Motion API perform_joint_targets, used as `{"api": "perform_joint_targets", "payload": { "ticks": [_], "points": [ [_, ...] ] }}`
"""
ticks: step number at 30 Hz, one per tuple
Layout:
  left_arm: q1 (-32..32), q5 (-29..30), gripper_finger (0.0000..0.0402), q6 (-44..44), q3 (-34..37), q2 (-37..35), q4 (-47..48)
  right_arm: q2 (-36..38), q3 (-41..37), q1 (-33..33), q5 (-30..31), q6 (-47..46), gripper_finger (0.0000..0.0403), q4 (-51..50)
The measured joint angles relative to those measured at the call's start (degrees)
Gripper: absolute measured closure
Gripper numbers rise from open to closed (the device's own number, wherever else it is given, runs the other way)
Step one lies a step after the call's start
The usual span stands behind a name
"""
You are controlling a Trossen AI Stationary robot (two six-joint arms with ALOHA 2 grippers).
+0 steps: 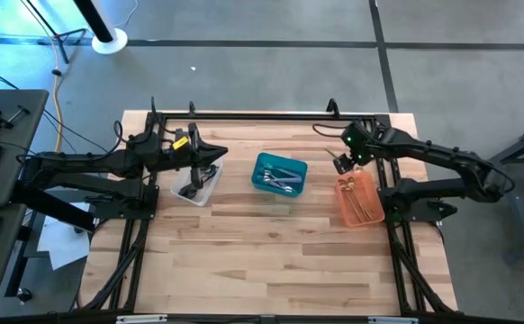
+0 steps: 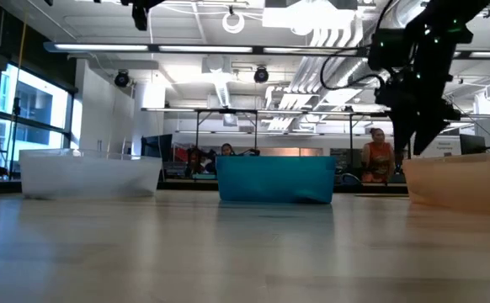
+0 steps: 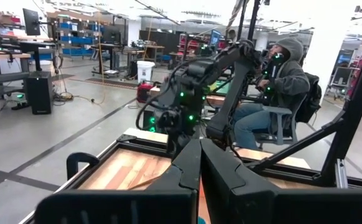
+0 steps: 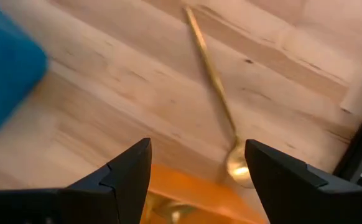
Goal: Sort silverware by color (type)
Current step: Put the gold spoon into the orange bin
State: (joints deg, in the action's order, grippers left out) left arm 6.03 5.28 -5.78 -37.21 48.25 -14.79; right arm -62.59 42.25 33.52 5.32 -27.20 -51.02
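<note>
Gold spoon (image 4: 213, 81): on the table just beside the orange bin (image 1: 359, 200), bowl at its rim.
Right gripper (image 4: 196, 180): above the bin's far end, fingers spread, empty.
Left gripper (image 1: 210, 155): well apart from the orange bin, over the clear bin (image 1: 196, 184), shut.
Handling: light, stiff, slippery; pinch mid-handle.

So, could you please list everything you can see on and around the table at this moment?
Clear bin: one, table's left part, dark utensils inside.
Teal bin: one, centre, silver utensils inside.
Orange bin: one, right part, gold utensils inside.
Gold spoon: one, on the wood, its bowl at the orange bin's edge.
Table: one, light wood.
People: seated in the room behind, count unclear.
Left gripper: over the clear bin, fingers shut, nothing seen in them.
Right gripper: above the orange bin's far end, fingers open, empty.
</note>
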Motion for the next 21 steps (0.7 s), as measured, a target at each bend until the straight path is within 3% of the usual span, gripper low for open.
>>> {"api": "perform_joint_targets", "payload": {
  "ticks": [13,21],
  "points": [
    [1.20,0.14,0.0401,-0.02,0.00,0.00,0.28,-0.02,-1.85,10.27,0.04,0.77,0.0160,0.68],
    [1.17,0.12,0.0401,-0.04,0.00,0.00,0.51,-1.56,-1.85,14.46,-5.12,3.74,0.0160,-0.03]
  ]
}}
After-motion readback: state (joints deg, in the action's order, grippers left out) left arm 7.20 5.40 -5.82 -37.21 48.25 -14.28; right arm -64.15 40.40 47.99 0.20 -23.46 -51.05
